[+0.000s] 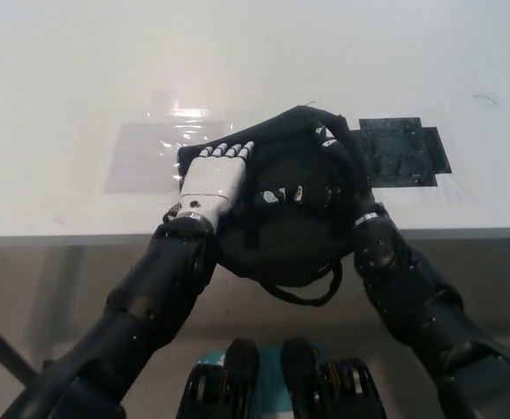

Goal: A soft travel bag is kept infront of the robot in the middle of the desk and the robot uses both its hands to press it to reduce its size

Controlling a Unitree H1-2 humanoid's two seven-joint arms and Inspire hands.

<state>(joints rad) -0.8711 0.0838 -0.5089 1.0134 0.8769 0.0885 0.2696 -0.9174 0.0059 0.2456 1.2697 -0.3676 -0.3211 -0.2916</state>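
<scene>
Head view looking pretty much straight down, so biggest thing first: a white table (80, 78) fills most of the shot, with its front edge running across the lower half. There's a shiny clear film patch (141, 157) stuck on it left of center, catching some glare, and a dark taped patch (403, 150) off to the right.

Next up is the soft black travel bag (286, 223), sitting right at the front edge of the table in the middle, its near side bulging out past the edge a bit. It looks rounded and squashed-ish, with some small white markings on top and a carry strap (312, 292) drooping down in a loop below the table edge.

Both arms come up from the bottom and bracket the bag. The white left hand (217, 175) lies flat on the bag's top left, palm down, fingers stretched out side by side and pointing away, not wrapped around anything. The black right hand (335, 148) is up against the bag's right side, but black on black means I honestly can't tell how its fingers sit. You mostly just see its wrist next to the bag.
</scene>
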